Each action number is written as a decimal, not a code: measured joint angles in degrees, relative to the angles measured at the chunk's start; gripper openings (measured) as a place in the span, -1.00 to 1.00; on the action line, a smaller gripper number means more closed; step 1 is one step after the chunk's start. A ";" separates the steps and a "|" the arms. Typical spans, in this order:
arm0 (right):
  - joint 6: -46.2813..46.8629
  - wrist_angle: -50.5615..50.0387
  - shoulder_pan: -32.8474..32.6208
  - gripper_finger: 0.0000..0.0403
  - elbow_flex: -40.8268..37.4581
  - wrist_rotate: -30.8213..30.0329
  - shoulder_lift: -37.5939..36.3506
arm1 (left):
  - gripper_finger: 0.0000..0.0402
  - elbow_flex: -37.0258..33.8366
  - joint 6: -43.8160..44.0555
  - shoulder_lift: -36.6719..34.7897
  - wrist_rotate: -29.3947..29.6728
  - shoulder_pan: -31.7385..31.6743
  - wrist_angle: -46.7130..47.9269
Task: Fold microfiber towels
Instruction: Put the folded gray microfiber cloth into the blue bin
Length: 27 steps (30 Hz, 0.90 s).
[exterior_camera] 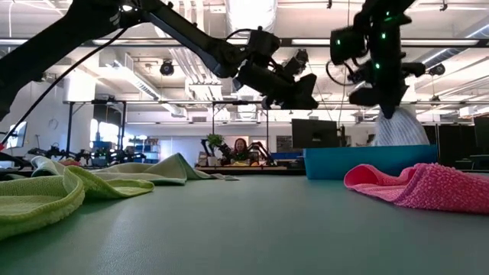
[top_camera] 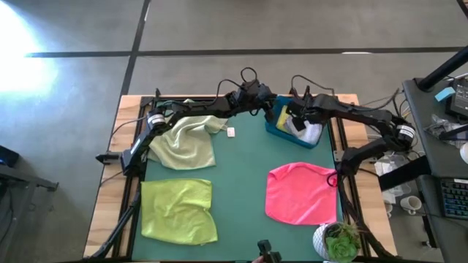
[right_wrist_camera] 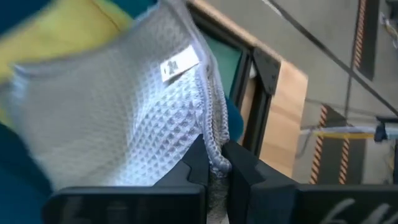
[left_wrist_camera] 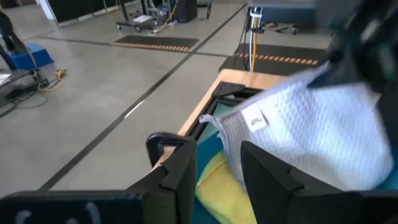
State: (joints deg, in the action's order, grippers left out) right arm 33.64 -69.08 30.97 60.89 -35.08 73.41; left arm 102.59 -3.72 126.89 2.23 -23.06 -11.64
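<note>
My right gripper [top_camera: 296,117] is shut on the light grey towel [top_camera: 311,131] over the blue bin [top_camera: 274,130] at the table's far right. In the low view the towel [exterior_camera: 401,126] hangs down into the bin [exterior_camera: 367,162]. The yellow towel [top_camera: 280,117] lies in the bin. My left gripper [top_camera: 269,101] is open and empty over the bin's far left corner, beside the grey towel [left_wrist_camera: 311,130]. The pale green towel [top_camera: 186,139] lies crumpled at the far left. The lime green towel [top_camera: 179,208] lies at the near left and the hot pink towel [top_camera: 300,191] at the near right. My right gripper pinches the grey towel's hemmed edge [right_wrist_camera: 211,134] between its two fingers, a little way from the sewn-in tag [right_wrist_camera: 177,65]. The fingers come from above. The towel hangs slack below the gripper, its lower part inside the bin.
A small white object [top_camera: 231,132] lies on the green mat between the pale green towel and the bin. A potted plant [top_camera: 340,241] stands at the near right corner. The mat's middle [top_camera: 241,175] is bare.
</note>
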 joint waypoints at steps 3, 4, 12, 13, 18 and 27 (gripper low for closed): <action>-1.72 0.02 -0.70 -0.94 2.53 0.02 -1.83 | -0.46 0.00 0.37 -0.31 -0.23 -0.28 0.72; -2.36 0.03 -1.08 -0.94 3.45 0.08 -2.36 | -0.46 0.00 0.39 -0.33 -0.35 -0.32 0.82; -8.19 0.06 -4.32 -0.94 9.15 0.64 -5.61 | -0.46 0.15 0.38 -0.35 -5.97 -0.25 1.73; -8.25 -0.02 -4.64 -0.94 9.62 0.65 -5.80 | -0.46 0.15 0.37 -0.36 -6.09 -0.25 1.80; -10.78 -0.17 -5.71 -0.94 10.96 0.82 -6.19 | -0.45 0.44 0.33 -0.56 -6.16 -0.25 1.73; -11.14 -0.16 -5.85 -0.94 10.89 1.64 -5.79 | -0.45 0.42 -0.24 -0.61 -6.14 -0.25 1.82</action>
State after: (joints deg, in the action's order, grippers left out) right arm 22.50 -69.25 25.12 71.78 -33.45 67.62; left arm 103.00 -3.96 126.28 -3.90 -23.31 -9.81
